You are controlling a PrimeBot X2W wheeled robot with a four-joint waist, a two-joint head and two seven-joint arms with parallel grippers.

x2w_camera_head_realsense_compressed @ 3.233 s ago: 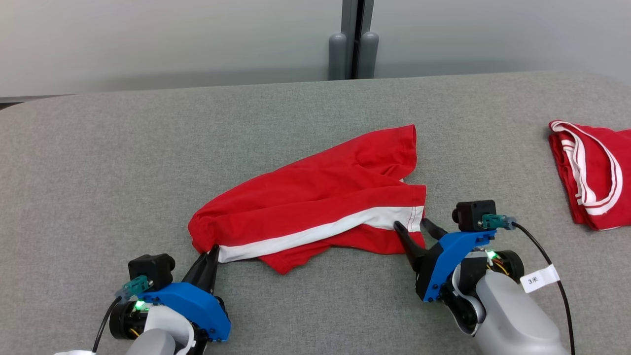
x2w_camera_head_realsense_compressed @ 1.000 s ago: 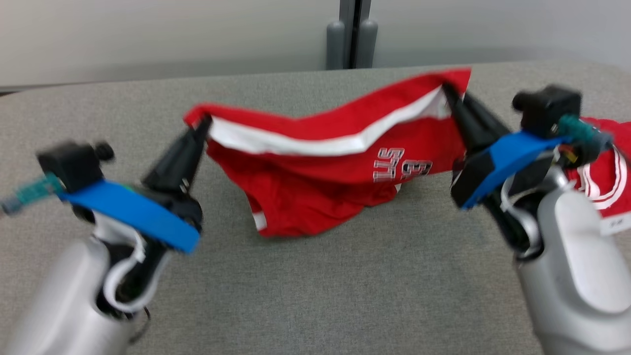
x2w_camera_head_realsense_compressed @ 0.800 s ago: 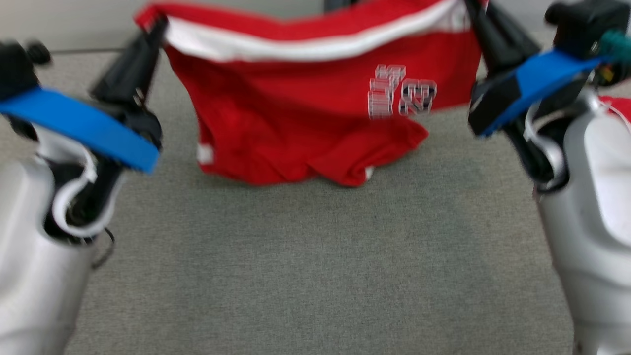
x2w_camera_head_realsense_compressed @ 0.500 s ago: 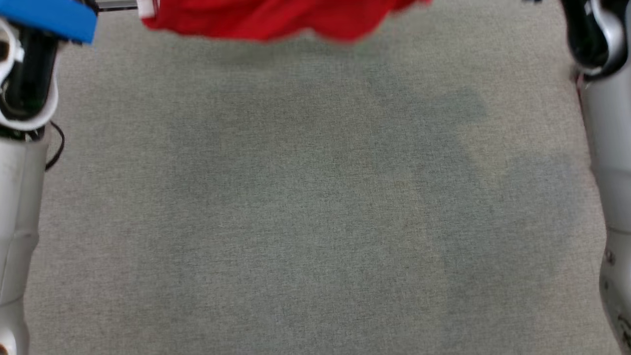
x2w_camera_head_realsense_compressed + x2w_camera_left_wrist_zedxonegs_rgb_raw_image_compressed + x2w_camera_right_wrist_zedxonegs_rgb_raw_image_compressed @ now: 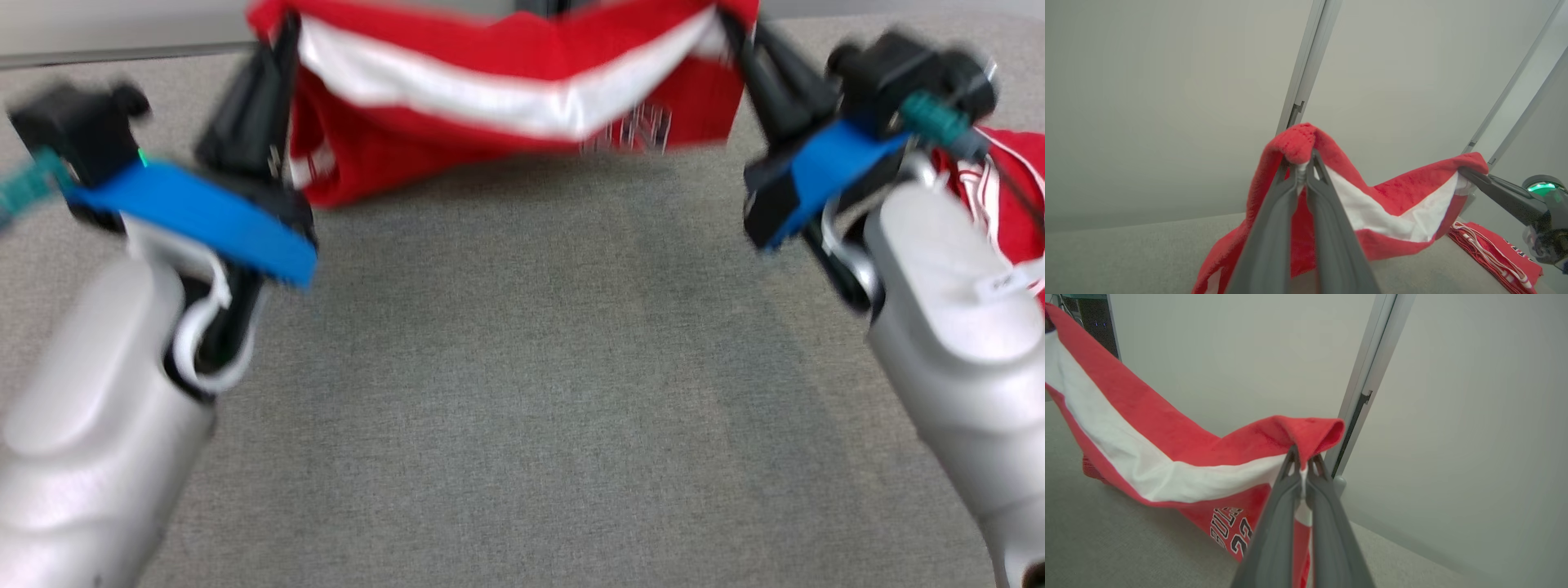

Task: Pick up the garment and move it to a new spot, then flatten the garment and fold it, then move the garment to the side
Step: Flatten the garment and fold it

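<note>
So we had the soft red cloth garment with the broad white band [image 5: 506, 106] strung up in the air over the far half of the grey fabric-covered table [image 5: 522, 392]. Our left gripper [image 5: 1302, 163] was pinched tight on one top corner of the band, and our right gripper [image 5: 1301, 462] was clamped just as tight on the other corner. The band sagged in the middle and the rest drooped toward the table; we couldn't tell whether the bottom hem touched it. We reckoned this thing was light and totally floppy, so it would crumple onto itself as soon as the tension went slack. The thicker banded edge looked like the best place to hold, right out at its ends. Room-wise, the near and middle parts of the table lay bare, plenty of space to spread it flat. The one thing to mind was another folded red garment with white piping [image 5: 1008, 196] by the right edge.
</note>
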